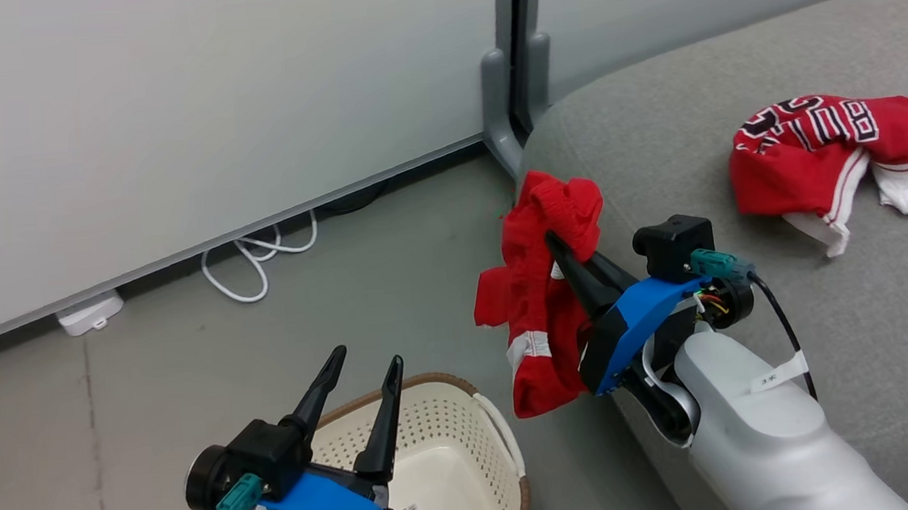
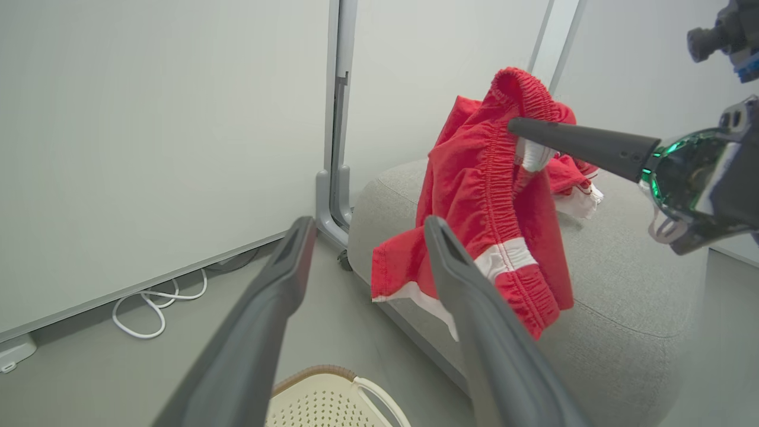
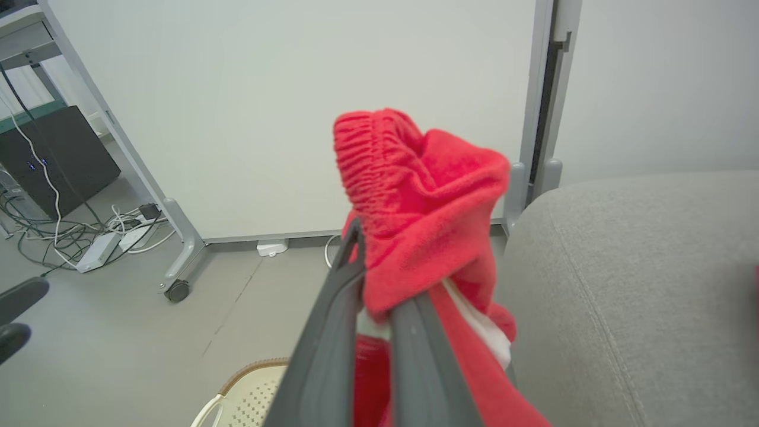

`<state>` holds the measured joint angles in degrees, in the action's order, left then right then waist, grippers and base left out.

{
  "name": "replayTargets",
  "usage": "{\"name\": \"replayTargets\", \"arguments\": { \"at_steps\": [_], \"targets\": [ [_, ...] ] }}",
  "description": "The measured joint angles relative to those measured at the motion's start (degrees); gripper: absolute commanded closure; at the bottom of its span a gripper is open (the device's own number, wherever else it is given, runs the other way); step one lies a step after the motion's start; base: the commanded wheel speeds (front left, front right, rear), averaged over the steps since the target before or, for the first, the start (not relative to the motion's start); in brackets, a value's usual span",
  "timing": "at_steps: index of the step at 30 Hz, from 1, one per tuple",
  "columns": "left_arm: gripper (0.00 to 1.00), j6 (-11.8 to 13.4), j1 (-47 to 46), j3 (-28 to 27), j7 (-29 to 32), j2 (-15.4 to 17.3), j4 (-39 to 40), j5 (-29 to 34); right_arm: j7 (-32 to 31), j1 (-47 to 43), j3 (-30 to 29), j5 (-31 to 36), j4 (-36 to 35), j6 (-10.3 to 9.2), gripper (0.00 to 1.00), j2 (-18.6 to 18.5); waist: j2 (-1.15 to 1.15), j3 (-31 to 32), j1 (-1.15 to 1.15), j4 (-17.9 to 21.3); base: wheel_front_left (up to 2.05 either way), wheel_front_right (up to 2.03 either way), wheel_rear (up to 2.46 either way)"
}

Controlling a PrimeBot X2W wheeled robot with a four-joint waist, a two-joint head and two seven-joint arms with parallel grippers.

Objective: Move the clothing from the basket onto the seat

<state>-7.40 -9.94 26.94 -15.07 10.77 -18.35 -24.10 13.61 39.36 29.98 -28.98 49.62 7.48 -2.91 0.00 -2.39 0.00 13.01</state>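
My right gripper (image 1: 560,248) is shut on the waistband of the red shorts (image 1: 544,313), which hang in the air beside the left edge of the grey seat (image 1: 872,319). In the right wrist view the shorts (image 3: 427,207) bunch over the closed fingers (image 3: 332,332). The red jersey (image 1: 827,153) lies crumpled on the seat, further right. The cream basket (image 1: 443,426) stands on the floor at the lower middle, with no clothing showing inside. My left gripper (image 1: 366,357) hovers open above the basket, and its wrist view looks at the hanging shorts (image 2: 486,196).
A grey partition wall with a post (image 1: 509,80) stands behind the seat. A white cable (image 1: 260,258) and a power adapter (image 1: 90,312) lie on the floor along it. In the right wrist view, a wheeled frame foot (image 3: 178,290) and tangled cables (image 3: 59,237) sit at left.
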Motion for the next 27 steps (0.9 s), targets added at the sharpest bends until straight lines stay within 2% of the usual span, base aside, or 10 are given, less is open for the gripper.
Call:
{"name": "replayTargets", "arguments": {
  "at_steps": [18, 27],
  "targets": [
    [0.0, 0.0, -1.9, 1.1, 0.0, 0.4, -0.1, 0.0, 0.0, -0.9, -3.4, 0.5, -1.6, 0.0, 1.0, 0.0, 0.0, -3.0, 0.0, 17.2, 0.0, 0.0, 0.0],
    [0.0, 0.0, -5.5, 4.5, 0.0, 1.2, -1.2, -0.8, 0.6, -2.5, -8.8, 3.0, -2.4, 0.0, 1.0, 0.0, 0.0, -6.0, 0.0, 19.2, 0.0, 0.0, 0.0]
  ]
}}
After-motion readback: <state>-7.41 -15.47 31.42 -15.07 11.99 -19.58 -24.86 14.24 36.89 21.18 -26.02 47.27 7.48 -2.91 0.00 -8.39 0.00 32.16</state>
